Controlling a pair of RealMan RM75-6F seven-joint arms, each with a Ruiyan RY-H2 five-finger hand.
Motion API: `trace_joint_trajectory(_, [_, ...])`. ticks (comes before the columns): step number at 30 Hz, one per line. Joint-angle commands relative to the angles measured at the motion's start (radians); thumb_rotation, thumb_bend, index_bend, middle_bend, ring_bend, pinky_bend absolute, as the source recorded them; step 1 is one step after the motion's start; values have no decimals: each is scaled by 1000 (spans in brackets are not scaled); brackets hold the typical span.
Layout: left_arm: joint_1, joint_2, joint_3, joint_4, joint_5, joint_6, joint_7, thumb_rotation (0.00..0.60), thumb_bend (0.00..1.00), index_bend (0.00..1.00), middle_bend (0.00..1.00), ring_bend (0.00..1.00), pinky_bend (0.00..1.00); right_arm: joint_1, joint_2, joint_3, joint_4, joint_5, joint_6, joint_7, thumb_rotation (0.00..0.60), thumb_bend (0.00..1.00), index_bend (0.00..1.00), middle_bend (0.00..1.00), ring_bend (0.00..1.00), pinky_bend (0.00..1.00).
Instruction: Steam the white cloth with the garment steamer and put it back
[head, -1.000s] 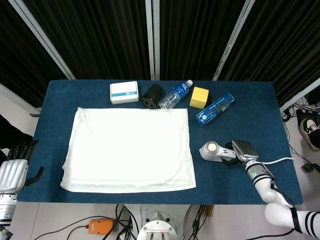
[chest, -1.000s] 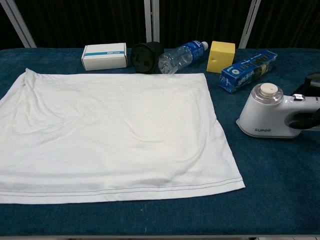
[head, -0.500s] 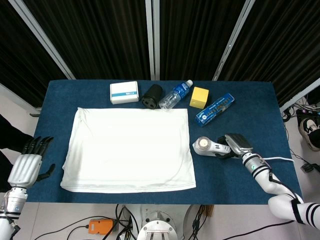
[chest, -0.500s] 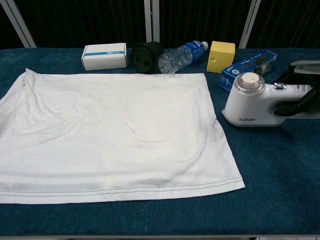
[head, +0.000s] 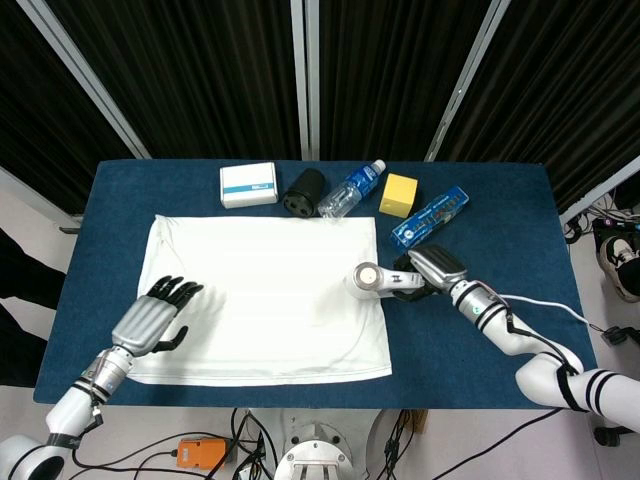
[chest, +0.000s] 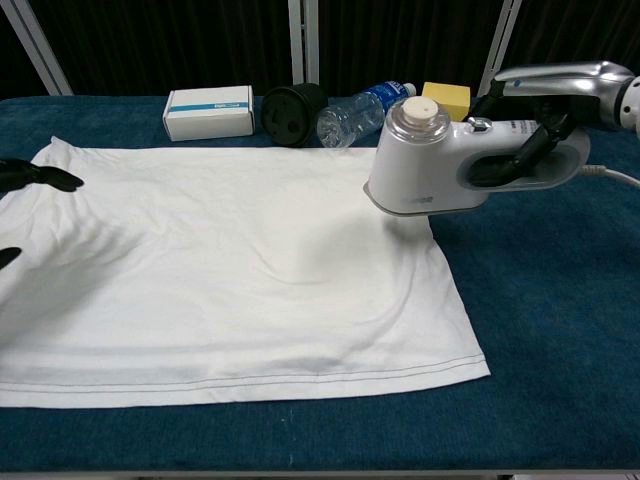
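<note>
We see our right hand (head: 432, 268) gripping the garment steamer (chest: 455, 165) by its handle, now carried from the bare table (head: 500, 215) to the right edge of the white cloth (head: 260, 295). Our left hand (head: 155, 318), fingers spread, has moved in over the cloth's left edge.

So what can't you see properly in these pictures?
- Left hand: chest view's left edge cuts it off; only dark fingertips show.
- Yellow block: in chest view, the steamer covers most of it.
- Writing on the white box: too small.
</note>
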Motion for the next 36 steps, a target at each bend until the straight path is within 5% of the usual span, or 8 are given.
trace_joint_trajectory(1, [-46, -41, -7, 21, -49, -66, 12, 419, 464, 67, 78, 0, 0, 27, -22, 8, 9, 11, -19, 5, 600, 444, 955, 880, 940, 807])
trace_joint_trajectory(11, [-76, -125, 2, 77, -127, -111, 4, 301, 463, 67, 60, 0, 0, 109, -160, 23, 112, 95, -86, -16, 600, 474, 962, 883, 943, 811])
trace_joint_trajectory(24, [-101, -154, 23, 96, -184, -145, 21, 297, 463, 67, 60, 0, 0, 174, -286, 9, 186, 110, -115, -55, 600, 495, 966, 887, 944, 814])
trace_joint_trajectory(36, [-114, -167, 38, 101, -209, -148, 31, 294, 463, 67, 60, 0, 0, 177, -294, -41, 127, 60, -99, -68, 600, 495, 966, 888, 945, 815])
